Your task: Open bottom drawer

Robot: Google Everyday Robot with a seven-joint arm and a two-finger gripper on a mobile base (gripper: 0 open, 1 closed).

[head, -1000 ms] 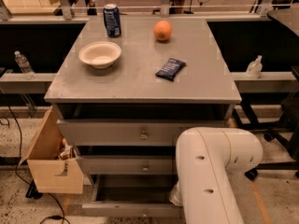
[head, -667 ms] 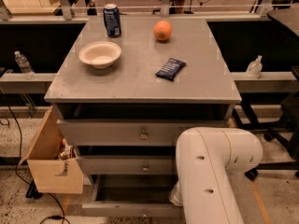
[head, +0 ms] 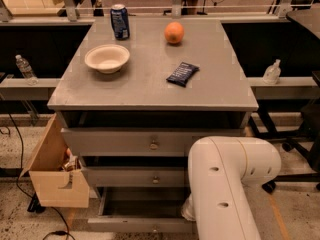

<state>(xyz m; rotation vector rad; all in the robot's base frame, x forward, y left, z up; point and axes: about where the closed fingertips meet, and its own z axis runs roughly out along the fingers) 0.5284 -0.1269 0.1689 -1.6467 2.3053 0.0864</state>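
Note:
The grey cabinet [head: 150,91] has three drawers. The bottom drawer [head: 131,224] stands pulled out toward me, its dark inside [head: 142,206] showing above the slim front panel. The middle drawer [head: 130,176] and the top drawer [head: 120,142] sit further back, each with a small round knob. My white arm [head: 227,184] fills the lower right and reaches down to the bottom drawer's right side. The gripper is mostly hidden behind the arm, so I can see only part of it.
On the cabinet top are a white bowl [head: 107,58], a blue can [head: 119,21], an orange [head: 174,33] and a dark snack packet [head: 182,74]. An open cardboard box [head: 54,179] stands on the floor at the cabinet's left. Plastic bottles [head: 272,72] rest on side ledges.

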